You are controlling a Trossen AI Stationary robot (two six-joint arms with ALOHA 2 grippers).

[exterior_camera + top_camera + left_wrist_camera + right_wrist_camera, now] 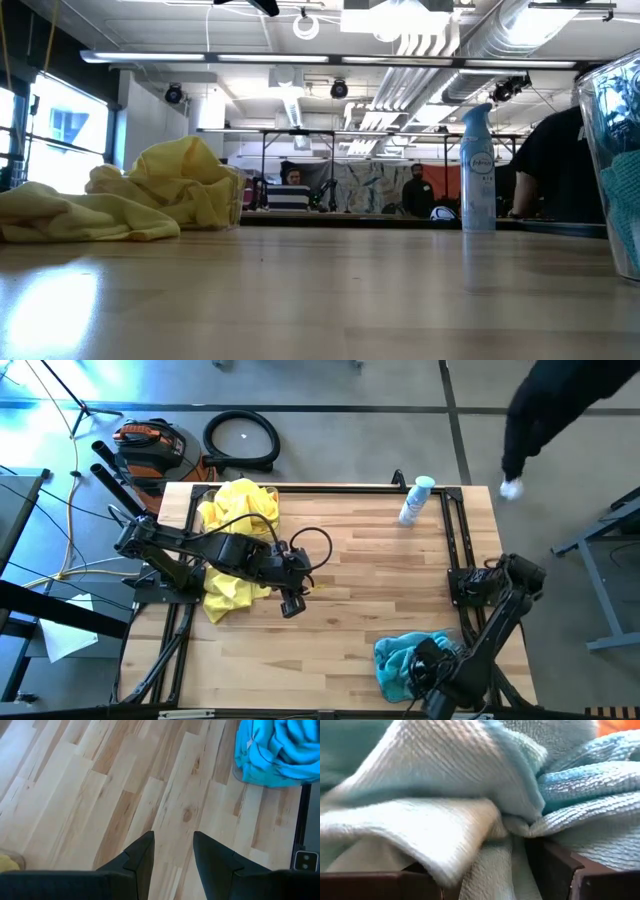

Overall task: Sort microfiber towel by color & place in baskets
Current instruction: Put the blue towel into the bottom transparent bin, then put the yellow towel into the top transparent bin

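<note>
My left pincer [291,603] hangs over the middle of the table [380,590], with one heap of towels [236,550] just behind and to its left. My right pincer [428,665] sits at the near right corner, down in the other heap of towels [400,658]. The spray bottle [415,501] stands well beyond it, at the far edge.

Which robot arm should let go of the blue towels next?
The right one. Its end effector is pressed into the blue towels at their basket. The left end effector hangs open over bare table, beside the yellow towels.
</note>
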